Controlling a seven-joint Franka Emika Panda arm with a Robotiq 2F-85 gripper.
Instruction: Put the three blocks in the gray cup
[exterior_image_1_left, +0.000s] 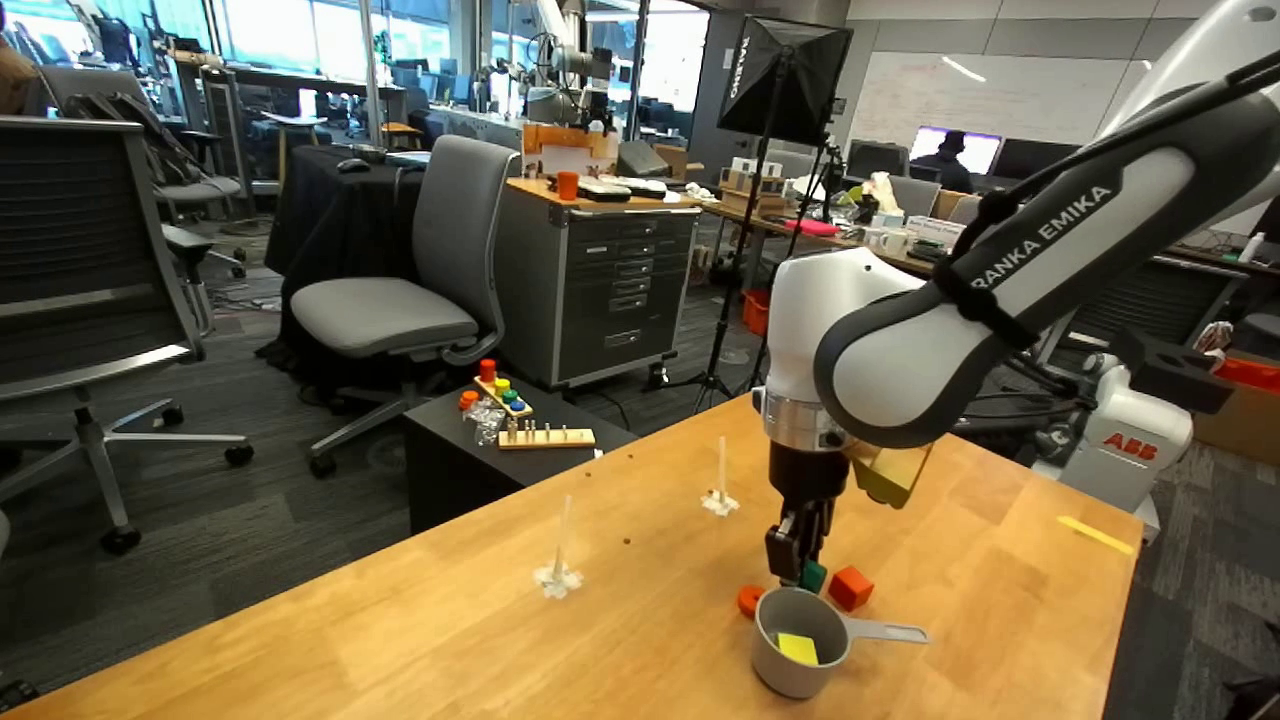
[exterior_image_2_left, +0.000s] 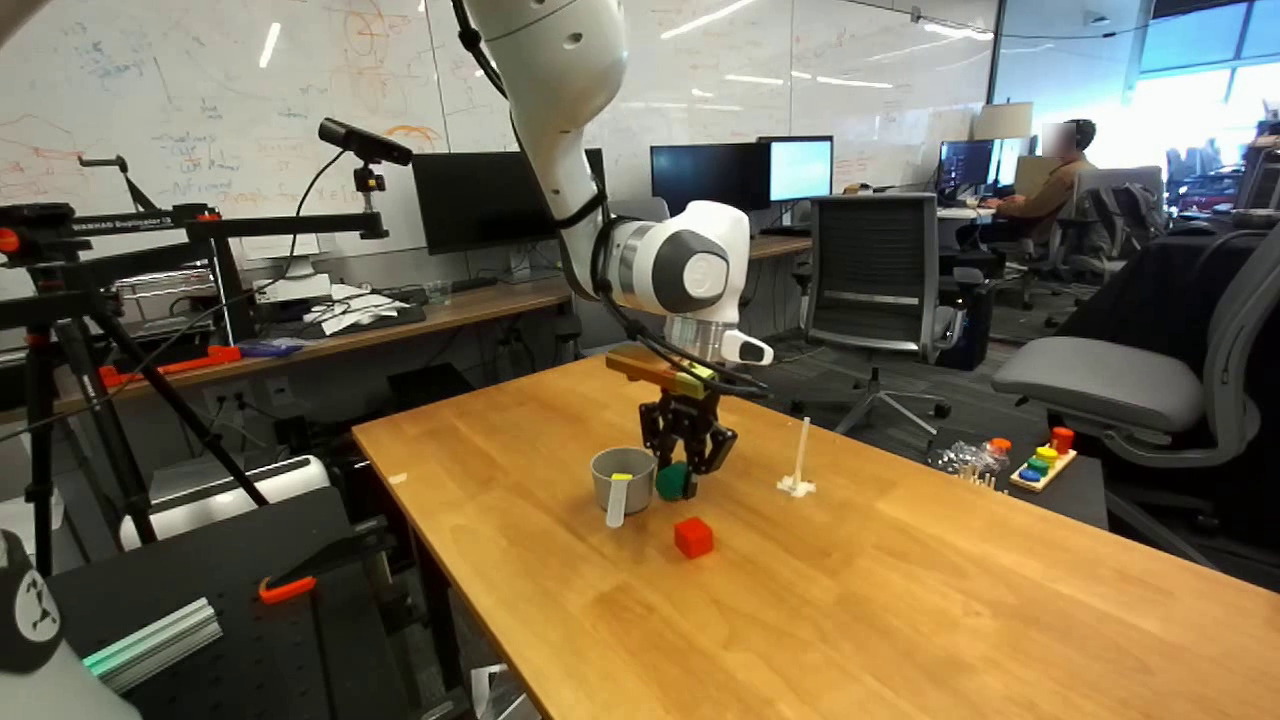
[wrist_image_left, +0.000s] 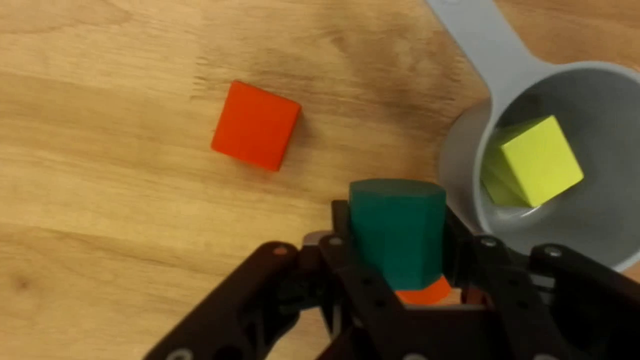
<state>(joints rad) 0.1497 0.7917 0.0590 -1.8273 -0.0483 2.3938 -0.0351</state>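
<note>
The hand (wrist_image_left: 395, 221) is closed on the green block (wrist_image_left: 397, 242), a finger pressed to either side and no gap showing; it holds the block just beside the cup (exterior_image_1_left: 785, 672), though whether the block is clear of the desk (exterior_image_1_left: 480, 620) cannot be told. The yellow block (wrist_image_left: 542, 160) is already in the cup; the red block (wrist_image_left: 256, 126) sits loose on the desk, and in an exterior view it lies to the right of the hand, with the cup on the near side and an orange piece (exterior_image_1_left: 750, 601) to the left.

The likeliest trouble is a sideways move begun too low; the green block, or the finger next to the cup, would then catch the wall, and the cup, probably light, could slide or tip with the yellow block inside; going up above the rim first should prevent that. Letting go too soon could leave the block perched on the rim or drop it outside; fingers spread wide within the cup may knock its wall; a block that lands on the yellow one may sit high and leave the red less room. The orange piece, close by the hand, might get nudged as well.
</note>
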